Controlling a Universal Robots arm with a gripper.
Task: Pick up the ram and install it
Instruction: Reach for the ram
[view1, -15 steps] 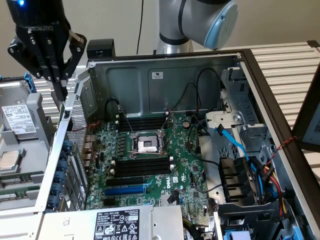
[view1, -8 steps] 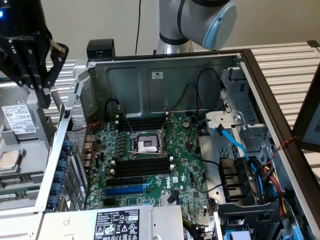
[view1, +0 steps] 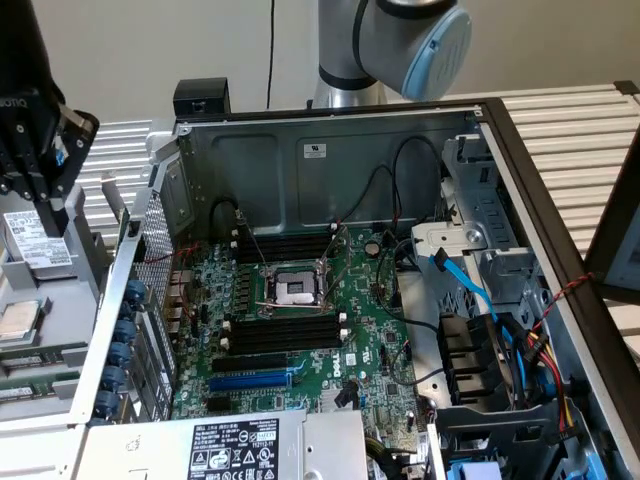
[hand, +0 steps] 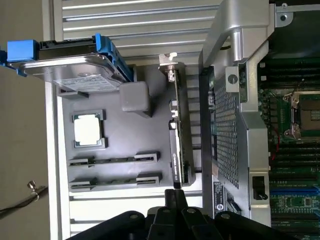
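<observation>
Two ram sticks stand on edge in grey holders (hand: 115, 160) on the parts tray, one beside the other (hand: 115, 182); in the exterior view they show as thin green strips (view1: 25, 358) at the far left. My gripper (hand: 175, 194) hangs above this tray, outside the computer case, its black fingers shut with nothing between them. In the exterior view the gripper (view1: 45, 190) is at the upper left, over the hard drive. The black memory slots (view1: 285, 330) lie on the green motherboard beside the CPU socket (view1: 297, 290), with more slots (view1: 285, 245) behind it.
The tray also holds a hard drive in a blue caddy (hand: 75, 60), a CPU chip (hand: 89, 130) and an expansion card standing on edge (hand: 176, 135). The case's metal side wall (view1: 130, 300) separates tray from motherboard. A blue expansion slot (view1: 250, 380) and cables (view1: 470, 280) are inside.
</observation>
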